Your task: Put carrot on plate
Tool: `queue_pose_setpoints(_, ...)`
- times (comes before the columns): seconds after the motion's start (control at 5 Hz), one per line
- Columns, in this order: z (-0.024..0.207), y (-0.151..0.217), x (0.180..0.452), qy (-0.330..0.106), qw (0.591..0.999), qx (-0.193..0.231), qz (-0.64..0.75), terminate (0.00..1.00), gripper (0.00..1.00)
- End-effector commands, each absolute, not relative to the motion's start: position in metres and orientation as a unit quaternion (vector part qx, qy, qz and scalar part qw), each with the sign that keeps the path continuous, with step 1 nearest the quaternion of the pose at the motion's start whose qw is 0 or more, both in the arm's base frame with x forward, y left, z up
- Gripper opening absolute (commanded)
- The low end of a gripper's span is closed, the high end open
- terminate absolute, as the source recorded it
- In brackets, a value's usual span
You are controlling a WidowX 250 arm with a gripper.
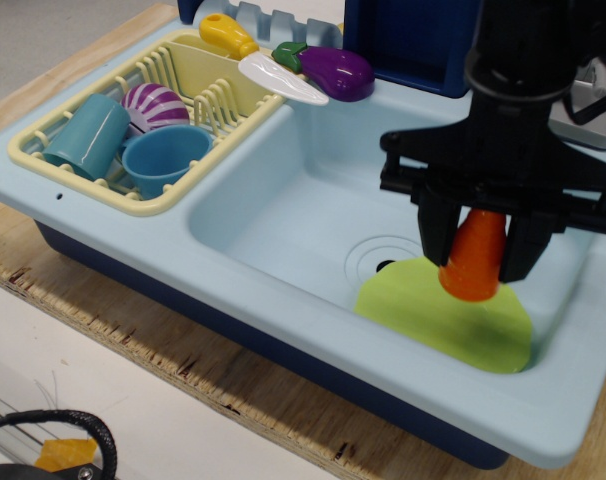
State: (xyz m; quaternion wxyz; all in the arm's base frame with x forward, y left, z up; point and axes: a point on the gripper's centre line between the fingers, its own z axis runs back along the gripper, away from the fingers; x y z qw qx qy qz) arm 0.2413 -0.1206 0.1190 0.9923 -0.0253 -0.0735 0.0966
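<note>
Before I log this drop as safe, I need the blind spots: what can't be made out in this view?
- Narrow end of the carrot: hidden between the fingers of the hand.
- Whether the carrot touches the plate: a single view cannot settle it.
- Back part of the plate: covered by carrot and hand.
- Arm above the hand: cut off by the top edge.
- Faucet: mostly blocked by the arm.

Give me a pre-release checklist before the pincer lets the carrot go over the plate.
1. Carrot gripped between the pincer fingers: ok.
2. Carrot above the plate: ok; it hangs over the plate's far half.
3. Carrot touching the plate: cannot tell; its wide end looks close, one view only.
4. Plate flat in the sink: ok.
5. Nothing else lying on the plate: ok for the visible part.
6. Eggplant and knife out of the way: ok, on the far rim.
</note>
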Motion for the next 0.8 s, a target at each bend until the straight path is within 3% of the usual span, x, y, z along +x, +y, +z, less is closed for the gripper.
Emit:
queue_pose_setpoints(0.0,0.115,-0.128,0.241,-0.077,0.99,-0.053,0.105,0.0,0.0)
queue_pose_setpoints(0.4,0.112,-0.115,0.236,-0.084,0.991,-0.015,0.102,0.0,0.0)
queue_pose_setpoints(0.6,0.122,-0.103,0.241,-0.09,0.992,0.006,0.09,1.0,0.0)
